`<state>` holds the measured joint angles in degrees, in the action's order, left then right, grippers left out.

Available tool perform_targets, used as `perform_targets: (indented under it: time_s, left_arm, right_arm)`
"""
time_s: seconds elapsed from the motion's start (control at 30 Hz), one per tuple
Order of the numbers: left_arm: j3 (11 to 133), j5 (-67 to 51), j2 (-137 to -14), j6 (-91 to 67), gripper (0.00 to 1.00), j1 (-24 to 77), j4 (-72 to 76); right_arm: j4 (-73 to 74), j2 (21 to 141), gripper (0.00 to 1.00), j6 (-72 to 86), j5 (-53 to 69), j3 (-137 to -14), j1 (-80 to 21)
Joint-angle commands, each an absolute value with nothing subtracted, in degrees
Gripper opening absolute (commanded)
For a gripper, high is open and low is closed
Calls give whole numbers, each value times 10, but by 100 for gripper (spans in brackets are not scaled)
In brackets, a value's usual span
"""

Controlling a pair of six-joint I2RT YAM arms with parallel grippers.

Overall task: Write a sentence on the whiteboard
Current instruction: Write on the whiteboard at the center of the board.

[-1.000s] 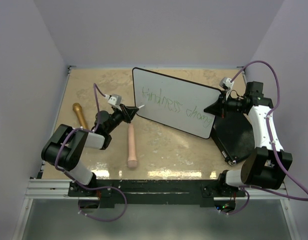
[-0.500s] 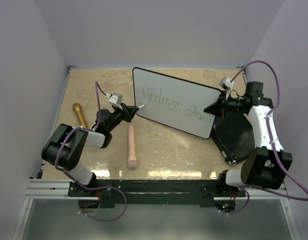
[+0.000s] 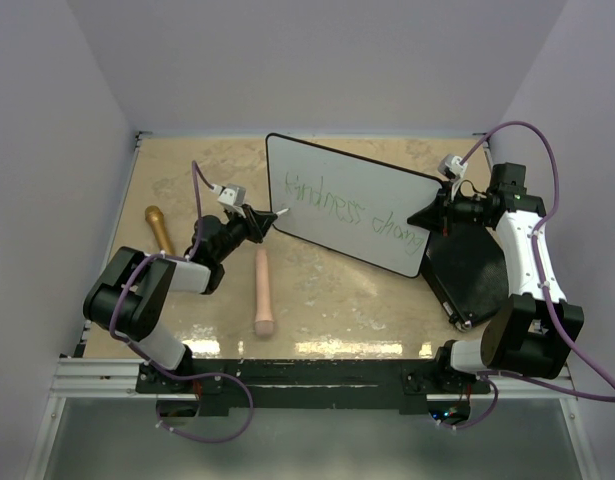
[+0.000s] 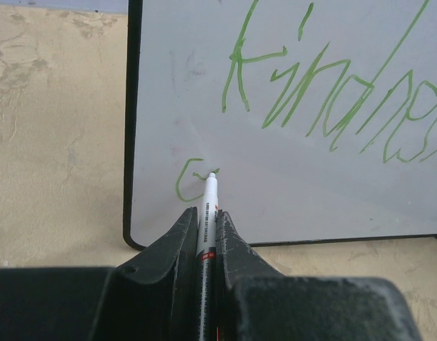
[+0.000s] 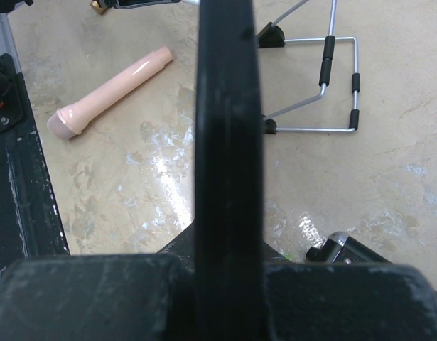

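**Robot arm starting a second line on the whiteboard**

The whiteboard [image 3: 377,190] is sitting skewed across the far middle of the tabletop [image 3: 327,300], its sentence [image 3: 355,212] reading roughly "kindness chang" in green along one line. A small green curl [image 4: 186,181] is sitting near the corner closest to the left arm, where the tip of the marker [image 4: 209,186] is touching the surface. The left pincer [image 3: 255,224] is clamping the marker, and the right pincer [image 3: 434,212] is clamping the board's right edge, steadying it. The second line looks barely begun; the next move is calling for light pressure and short strokes rightward, inside the rim
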<state>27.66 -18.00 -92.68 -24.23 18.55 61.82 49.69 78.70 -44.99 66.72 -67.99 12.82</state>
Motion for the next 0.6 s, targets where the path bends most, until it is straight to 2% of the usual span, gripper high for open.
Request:
perform_targets:
  time_s: [0.0, 0.57]
  left_arm:
    - [293, -153, -915, -218, 0, 184, 634]
    - [285, -154, -895, -227, 0, 176, 647]
  right_arm:
    - [487, 780, 0, -470, 633, -680, 128]
    - [488, 779, 0, -471, 633, -679, 127]
